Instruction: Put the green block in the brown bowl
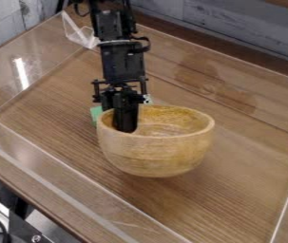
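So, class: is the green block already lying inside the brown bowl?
No, the green block sits on the table outside the brown bowl, behind its rim.
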`<state>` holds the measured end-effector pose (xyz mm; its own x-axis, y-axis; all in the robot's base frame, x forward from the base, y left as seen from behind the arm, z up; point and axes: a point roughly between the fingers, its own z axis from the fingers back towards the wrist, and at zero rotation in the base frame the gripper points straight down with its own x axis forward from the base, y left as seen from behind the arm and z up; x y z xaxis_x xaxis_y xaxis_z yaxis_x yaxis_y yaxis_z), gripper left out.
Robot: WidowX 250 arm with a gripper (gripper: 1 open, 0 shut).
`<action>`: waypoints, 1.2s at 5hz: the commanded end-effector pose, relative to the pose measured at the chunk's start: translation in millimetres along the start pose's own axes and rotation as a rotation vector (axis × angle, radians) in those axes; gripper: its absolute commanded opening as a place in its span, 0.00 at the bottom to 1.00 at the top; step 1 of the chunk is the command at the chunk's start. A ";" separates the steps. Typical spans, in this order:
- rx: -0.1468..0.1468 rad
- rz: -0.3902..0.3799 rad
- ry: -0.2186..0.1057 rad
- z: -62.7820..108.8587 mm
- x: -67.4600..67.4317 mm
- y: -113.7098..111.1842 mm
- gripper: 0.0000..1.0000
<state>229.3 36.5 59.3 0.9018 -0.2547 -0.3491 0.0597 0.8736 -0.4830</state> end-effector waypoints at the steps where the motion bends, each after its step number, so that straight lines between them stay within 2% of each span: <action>1: 0.003 -0.003 -0.030 17.1 -2.7 -3.0 0.00; 3: -0.031 0.008 0.004 20.9 -12.4 -8.6 0.00; 6: -0.089 0.039 0.085 19.4 -27.0 -15.3 0.00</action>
<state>208.7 34.9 77.4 0.8387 -0.2707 -0.4726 -0.0369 0.8376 -0.5451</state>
